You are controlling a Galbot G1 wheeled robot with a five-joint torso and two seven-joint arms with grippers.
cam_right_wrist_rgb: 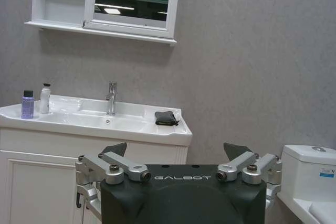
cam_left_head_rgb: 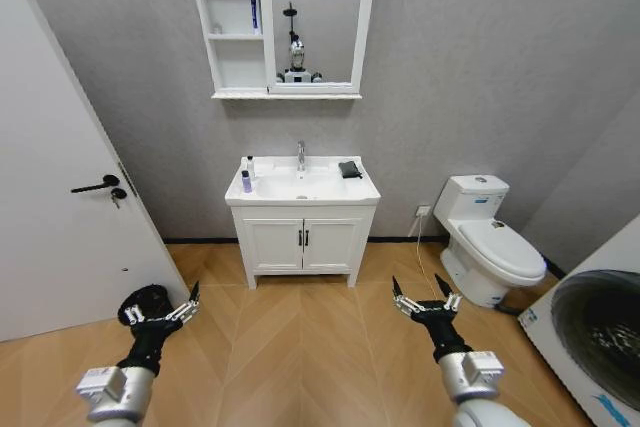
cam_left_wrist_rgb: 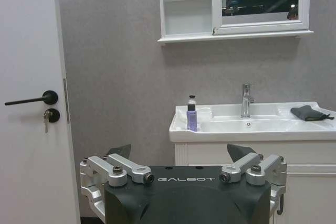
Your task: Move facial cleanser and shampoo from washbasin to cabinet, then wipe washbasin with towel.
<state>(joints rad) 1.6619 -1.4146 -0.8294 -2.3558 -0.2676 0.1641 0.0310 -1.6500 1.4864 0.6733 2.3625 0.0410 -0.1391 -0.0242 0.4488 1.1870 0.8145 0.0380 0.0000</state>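
Observation:
The white washbasin (cam_left_head_rgb: pixel 300 190) stands against the far wall with its chrome tap (cam_left_head_rgb: pixel 300 154). On its left rim are a small purple bottle (cam_left_head_rgb: pixel 246 183) and a white bottle with a dark cap (cam_left_head_rgb: pixel 250 164); which is the facial cleanser and which the shampoo I cannot tell. The dark folded towel (cam_left_head_rgb: pixel 349 169) lies on the right rim. Above hangs the white cabinet (cam_left_head_rgb: pixel 232 27) with open shelves beside a mirror. My left gripper (cam_left_head_rgb: pixel 165 309) and right gripper (cam_left_head_rgb: pixel 425 299) are held low over the floor, well short of the basin, both open and empty.
A white door (cam_left_head_rgb: pixel 60 207) stands on the left. On the right are a toilet (cam_left_head_rgb: pixel 490 242) and a washing machine (cam_left_head_rgb: pixel 600 327). The two-door vanity (cam_left_head_rgb: pixel 303 242) carries the basin. A blue item (cam_left_head_rgb: pixel 253 2) sits on a cabinet shelf. Wooden floor lies between me and the vanity.

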